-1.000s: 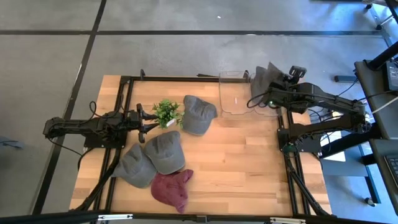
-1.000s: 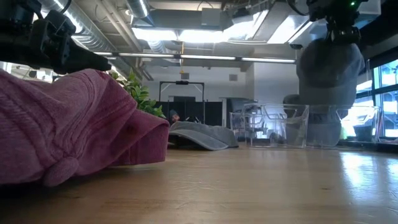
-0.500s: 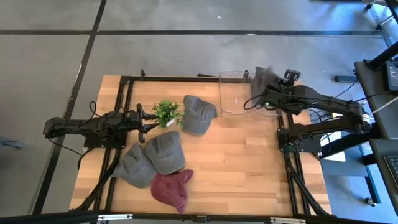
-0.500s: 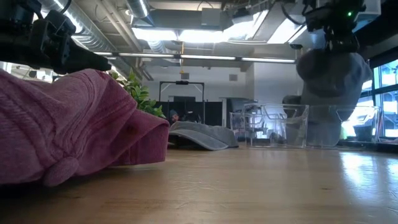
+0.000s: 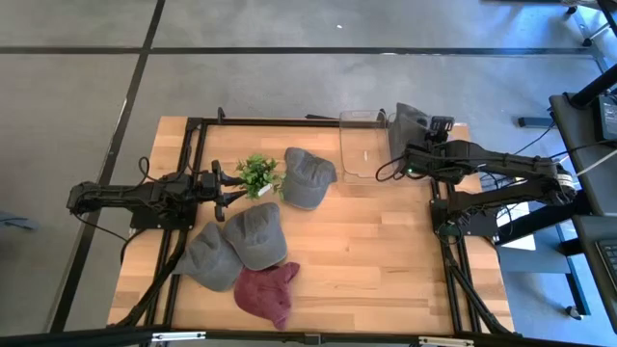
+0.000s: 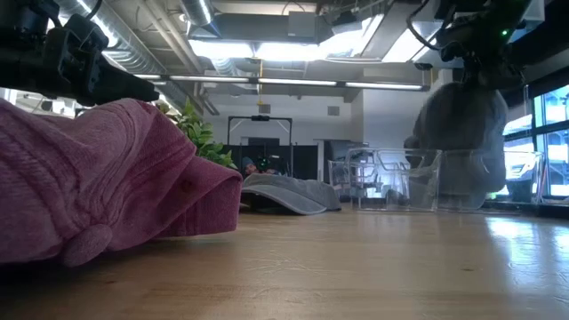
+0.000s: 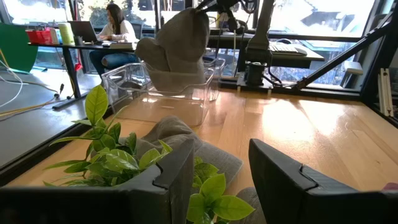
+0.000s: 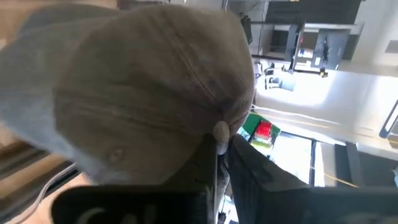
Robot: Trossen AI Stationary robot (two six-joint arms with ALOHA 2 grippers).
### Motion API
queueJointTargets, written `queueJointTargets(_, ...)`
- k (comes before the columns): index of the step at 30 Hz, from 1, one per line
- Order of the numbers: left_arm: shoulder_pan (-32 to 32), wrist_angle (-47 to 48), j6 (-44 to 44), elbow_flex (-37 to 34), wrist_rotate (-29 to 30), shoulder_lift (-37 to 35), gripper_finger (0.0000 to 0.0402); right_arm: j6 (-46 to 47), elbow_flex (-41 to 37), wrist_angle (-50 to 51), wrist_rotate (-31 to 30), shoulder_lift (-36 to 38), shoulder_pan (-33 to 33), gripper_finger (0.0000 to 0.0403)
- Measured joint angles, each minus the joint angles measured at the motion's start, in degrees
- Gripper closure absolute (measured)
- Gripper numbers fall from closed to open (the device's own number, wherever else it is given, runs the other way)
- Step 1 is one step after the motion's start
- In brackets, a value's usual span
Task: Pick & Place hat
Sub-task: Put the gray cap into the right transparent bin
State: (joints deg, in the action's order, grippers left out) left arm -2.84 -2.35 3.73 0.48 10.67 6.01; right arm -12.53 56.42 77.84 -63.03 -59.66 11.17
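Lying nearest the front edge of the wooden table (image 5: 386, 260) is a maroon cap (image 5: 268, 292), with the clear plastic bin (image 5: 364, 145) at the far edge serving as the landmark for everything else; the maroon cap is the hat farthest from that bin, and just beyond it two grey caps overlap, one lower and to the left (image 5: 209, 255), one closer to the bin (image 5: 254, 234); farther on, a small green potted plant (image 5: 256, 174) stands beside a fourth grey cap (image 5: 308, 176), which lies just to the left of the bin, near but apart from it; the left gripper (image 5: 231, 186) hovers by the plant, well to the left of the bin, its fingers (image 7: 168, 177) spread apart with nothing between them; at the bin itself, the right gripper (image 5: 413, 160) is pinched tight on a grey-brown cap (image 5: 408, 123) at the button on its crown, and that cap hangs over the bin's right end, its lower part behind the clear wall in the low view; another grey hat seems to rest inside the bin already; beyond the table, a person sits at a desk.
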Motion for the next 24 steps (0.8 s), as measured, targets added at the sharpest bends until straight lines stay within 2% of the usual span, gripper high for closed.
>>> queueJointTargets(7, 0.0, 0.0, -1.4, 0.0, 0.3, 0.0, 0.0253, 0.1, 0.0, -2.2, -0.3, 0.1, 0.0, 0.0377)
queueJointTargets(15, 0.0, 0.0, -1.5, 0.0, 0.3, 0.0, 0.0253, -0.1, 0.0, -5.6, -0.4, 0.0, 5.0, 0.0373)
queueJointTargets(21, 0.0, 0.0, -1.5, 0.0, 0.3, 0.0, 0.0253, -5.4, 0.0, -11.5, -0.1, 0.0, 7.6, 0.0372)
queueJointTargets(24, 0.0, 0.0, -1.5, 0.0, 0.3, 0.0, 0.0253, -7.0, 0.0, -14.7, 2.5, 0.0, 8.6, 0.0371)
